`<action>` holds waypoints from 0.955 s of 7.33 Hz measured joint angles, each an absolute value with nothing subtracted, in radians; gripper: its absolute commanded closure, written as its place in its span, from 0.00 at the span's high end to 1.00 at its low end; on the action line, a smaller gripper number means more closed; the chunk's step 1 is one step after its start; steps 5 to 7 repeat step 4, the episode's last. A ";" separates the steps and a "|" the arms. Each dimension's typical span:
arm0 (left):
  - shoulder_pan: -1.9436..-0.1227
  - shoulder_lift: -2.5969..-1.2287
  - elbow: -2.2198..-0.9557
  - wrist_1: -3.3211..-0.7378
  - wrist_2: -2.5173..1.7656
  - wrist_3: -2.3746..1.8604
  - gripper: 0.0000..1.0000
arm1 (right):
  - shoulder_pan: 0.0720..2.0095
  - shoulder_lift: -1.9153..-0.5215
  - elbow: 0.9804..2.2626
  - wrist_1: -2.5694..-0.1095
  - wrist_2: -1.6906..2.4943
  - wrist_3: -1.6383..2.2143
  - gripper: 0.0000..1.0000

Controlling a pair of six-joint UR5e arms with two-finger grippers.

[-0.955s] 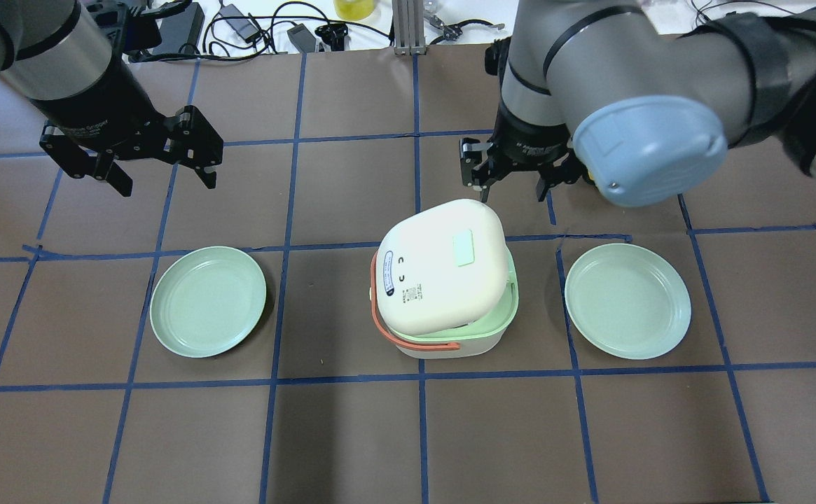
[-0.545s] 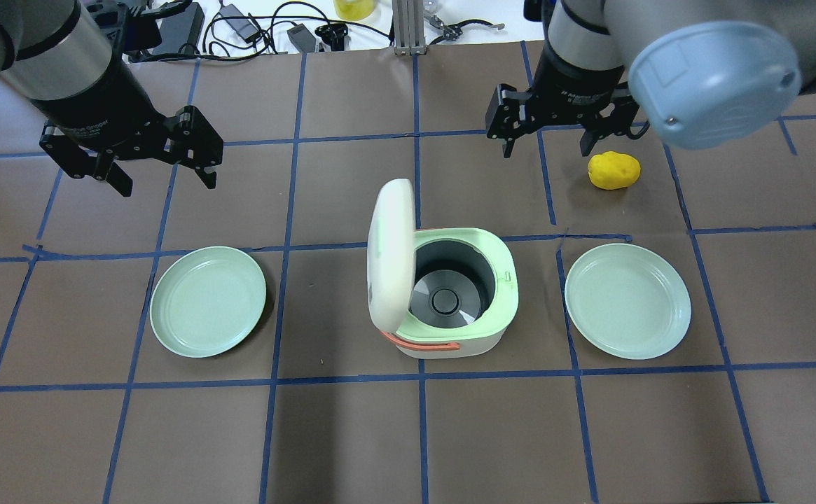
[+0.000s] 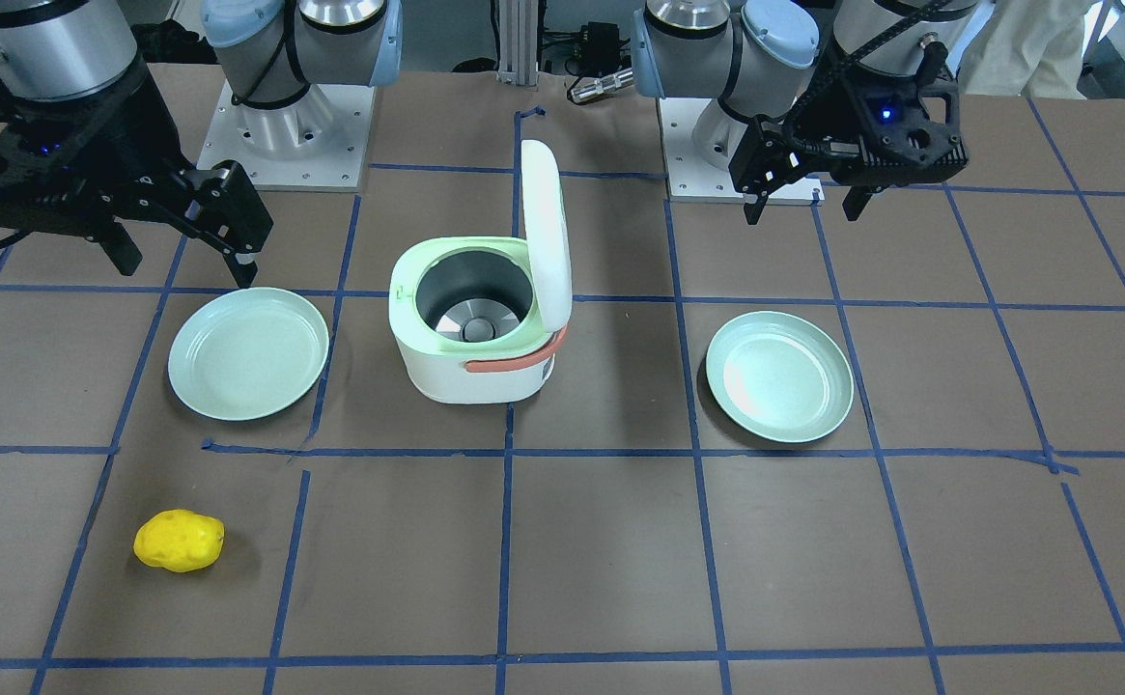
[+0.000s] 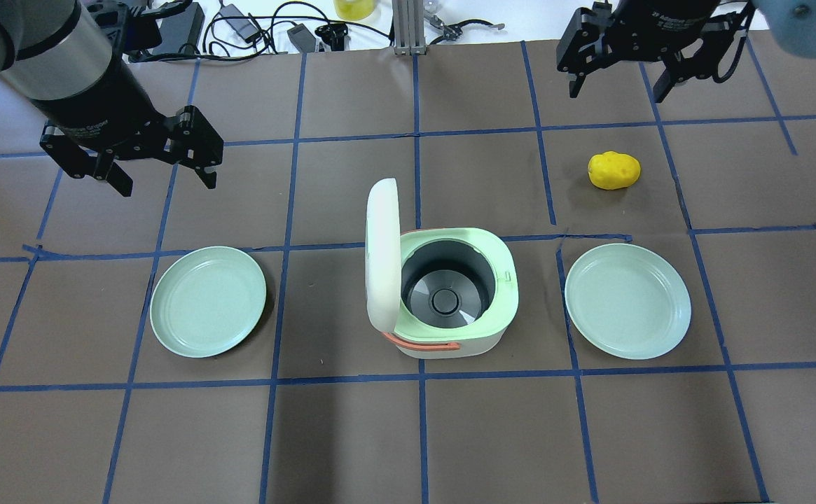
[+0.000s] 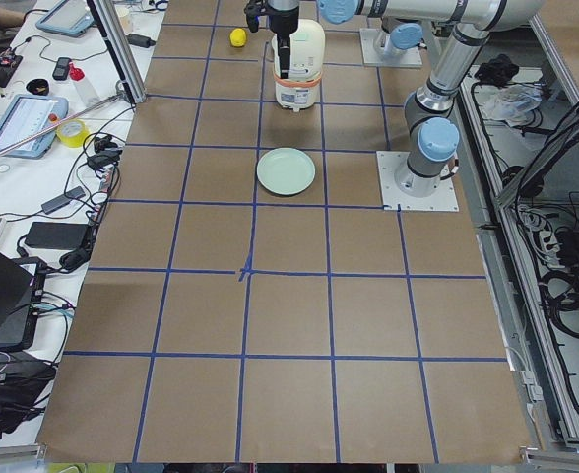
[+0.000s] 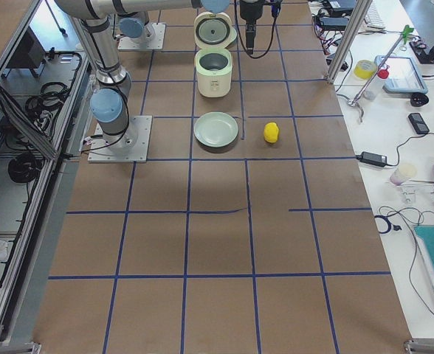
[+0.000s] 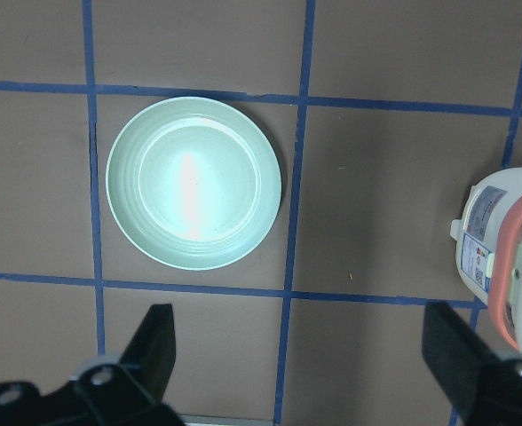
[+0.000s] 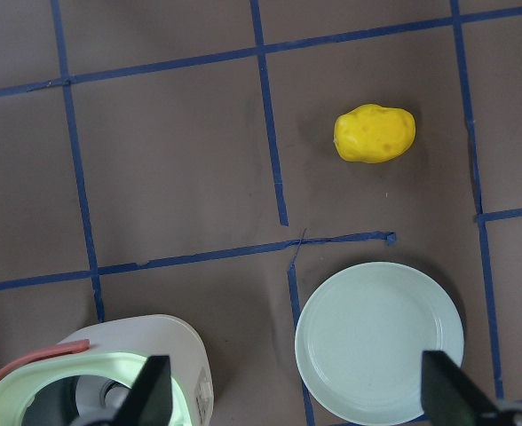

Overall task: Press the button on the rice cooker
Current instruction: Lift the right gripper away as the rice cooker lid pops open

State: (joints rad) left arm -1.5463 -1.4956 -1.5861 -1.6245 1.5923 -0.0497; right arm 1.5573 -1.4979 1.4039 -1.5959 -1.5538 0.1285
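Note:
The rice cooker (image 4: 450,344) is white with a pale green rim and an orange handle, at the table's middle. Its lid (image 4: 383,259) stands upright and open, and the dark inner pot shows. A small white button (image 4: 508,278) sits on the rim's right side. The cooker also shows in the front view (image 3: 470,372). My right gripper (image 4: 618,91) is open and empty, far behind and to the right of the cooker. My left gripper (image 4: 166,180) is open and empty, well left of the cooker, above the table.
A pale green plate (image 4: 208,301) lies left of the cooker and another (image 4: 628,301) lies right of it. A yellow potato (image 4: 614,170) lies beyond the right plate. Cables and clutter line the far edge.
The cooker's lid has swung from half raised to fully upright. My right gripper has pulled away from the cooker's far edge towards the far right. The left arm has not moved.

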 measured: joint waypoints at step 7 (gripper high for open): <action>-1.546 -1.496 -1.586 -1.624 1.592 -0.049 1.00 | 1.545 -1.500 1.396 -1.584 -1.557 0.127 1.00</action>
